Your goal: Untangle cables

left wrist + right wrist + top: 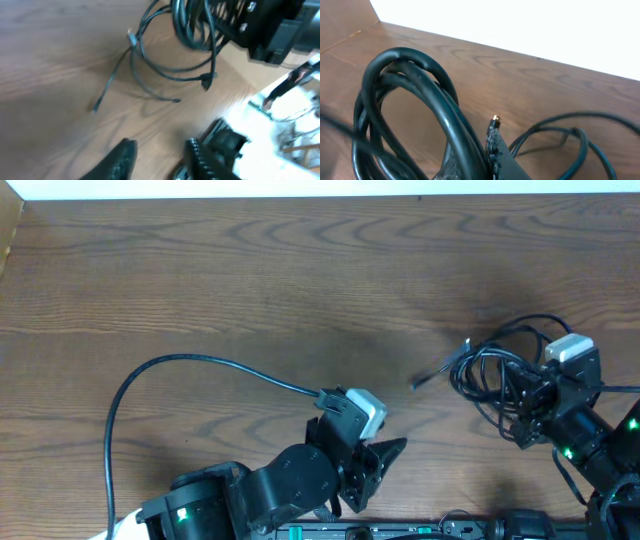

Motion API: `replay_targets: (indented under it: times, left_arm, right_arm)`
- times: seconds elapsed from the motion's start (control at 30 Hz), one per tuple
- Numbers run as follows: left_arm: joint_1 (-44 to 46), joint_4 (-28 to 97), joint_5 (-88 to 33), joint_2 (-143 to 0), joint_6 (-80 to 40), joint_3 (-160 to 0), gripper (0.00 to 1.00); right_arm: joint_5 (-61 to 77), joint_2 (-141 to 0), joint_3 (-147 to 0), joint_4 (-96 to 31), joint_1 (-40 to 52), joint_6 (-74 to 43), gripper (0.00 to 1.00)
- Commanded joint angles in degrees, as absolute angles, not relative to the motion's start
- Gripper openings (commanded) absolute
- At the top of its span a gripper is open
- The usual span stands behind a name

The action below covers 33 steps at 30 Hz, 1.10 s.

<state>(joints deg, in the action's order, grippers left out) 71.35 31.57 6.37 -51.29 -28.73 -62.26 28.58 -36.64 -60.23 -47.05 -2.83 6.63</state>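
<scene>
A tangled bundle of black cables [495,375] is held up above the right of the table, with a loose plug end [432,375] pointing left. My right gripper [525,405] is shut on several loops of the bundle [420,115], which fill the right wrist view. My left gripper [385,460] is open and empty at the bottom centre, well left of the bundle. The left wrist view shows its fingers [160,157] above bare wood, with the bundle [180,45] ahead of them. A separate black cable [150,380] arcs across the left of the table.
The separate cable is the left arm's own, attached to the camera on its wrist. The table's back edge [320,194] meets a white surface. A wooden side wall [8,230] stands at the far left.
</scene>
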Motion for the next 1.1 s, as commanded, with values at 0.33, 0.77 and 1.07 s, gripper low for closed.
replay_targets:
  times: [0.33,0.77,1.07]
  left_arm:
    - [71.1,28.6,14.8,-46.6,-31.8,-63.2,0.54]
    - [71.1,27.3,17.3,-45.2,-36.2,-63.2,0.64]
    - [71.1,23.1,4.5,-49.8,-40.3,-63.2,0.63]
  right_arm:
    - [41.0,-36.4,-60.6,-52.4,-2.9,30.3,0.01]
    - [61.9,-36.4,-60.6,-58.5,-2.9,61.1,0.01]
    - [66.8,-36.4,-60.6,-58.5,-2.9,72.8,0.01]
